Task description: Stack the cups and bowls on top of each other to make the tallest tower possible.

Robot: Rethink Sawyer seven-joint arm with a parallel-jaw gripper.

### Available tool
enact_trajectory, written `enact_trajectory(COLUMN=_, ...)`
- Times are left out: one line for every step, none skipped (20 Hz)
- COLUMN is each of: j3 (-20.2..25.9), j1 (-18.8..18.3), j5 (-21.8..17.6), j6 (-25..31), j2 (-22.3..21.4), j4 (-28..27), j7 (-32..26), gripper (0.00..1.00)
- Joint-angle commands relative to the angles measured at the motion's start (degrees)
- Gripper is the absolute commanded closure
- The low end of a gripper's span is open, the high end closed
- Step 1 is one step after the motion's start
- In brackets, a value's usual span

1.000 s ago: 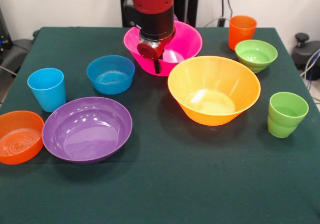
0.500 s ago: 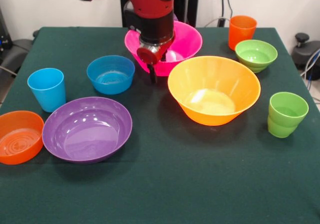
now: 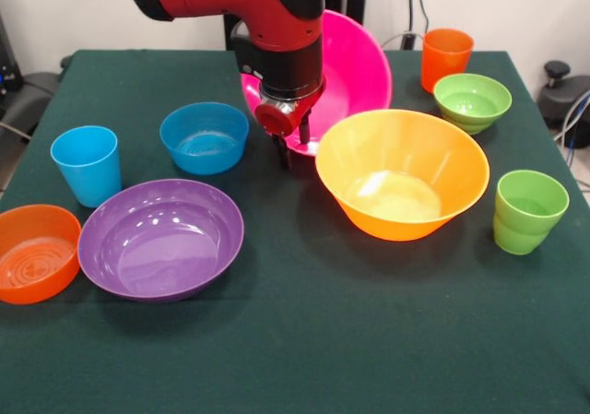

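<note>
At the claw (image 3: pixel 292 140), the near rim of the pink bowl (image 3: pixel 355 64) is between the open fingers, and the bowl tips steeply up behind them. Close the fingers on the rim and raise the bowl clear of the yellow-orange bowl (image 3: pixel 402 174), which lies just beside the claw and probably touches the pink rim. Compared with a second ago, the pink bowl has gone from flat to tilted, and the yellow-orange bowl has shifted slightly.

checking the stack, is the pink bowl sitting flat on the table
No, the pink bowl is tipped up steeply, its near rim at the claw.
</note>
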Motion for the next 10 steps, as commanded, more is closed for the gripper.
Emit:
enact_trajectory(j3=0.08, j1=2.78, j5=-3.75, j6=-6.97, j2=6.16, j4=-6.48, j7=8.57, gripper=0.00)
enact_trajectory(j3=0.07, j1=2.90, j5=-3.65, j6=-6.96, j2=5.99, j4=-6.45, j7=8.69, gripper=0.00)
enact_trajectory(j3=-0.05, j1=3.01, j5=-3.64, j6=-6.76, j2=5.86, j4=-6.45, j7=8.68, gripper=0.00)
enact_trajectory(j3=0.01, j1=2.85, j5=-3.60, j6=-6.78, j2=5.73, j4=-6.26, j7=8.60, gripper=0.00)
enact_trajectory(j3=0.02, j1=2.82, j5=-3.54, j6=-6.80, j2=5.60, j4=-6.14, j7=8.60, gripper=0.00)
enact_trajectory(j3=0.00, j1=2.81, j5=-3.53, j6=-6.89, j2=5.51, j4=-6.03, j7=8.64, gripper=0.00)
enact_trajectory(j3=-0.05, j1=2.85, j5=-3.49, j6=-6.90, j2=5.45, j4=-5.99, j7=8.69, gripper=0.00)
enact_trajectory(j3=-0.11, j1=2.96, j5=-3.38, j6=-6.85, j2=5.31, j4=-5.93, j7=8.81, gripper=0.00)
enact_trajectory(j3=-0.15, j1=2.99, j5=-3.36, j6=-6.84, j2=5.24, j4=-5.87, j7=8.82, gripper=0.00)
enact_trajectory(j3=-0.04, j1=2.80, j5=-3.37, j6=-6.80, j2=5.05, j4=-5.62, j7=8.68, gripper=0.00)
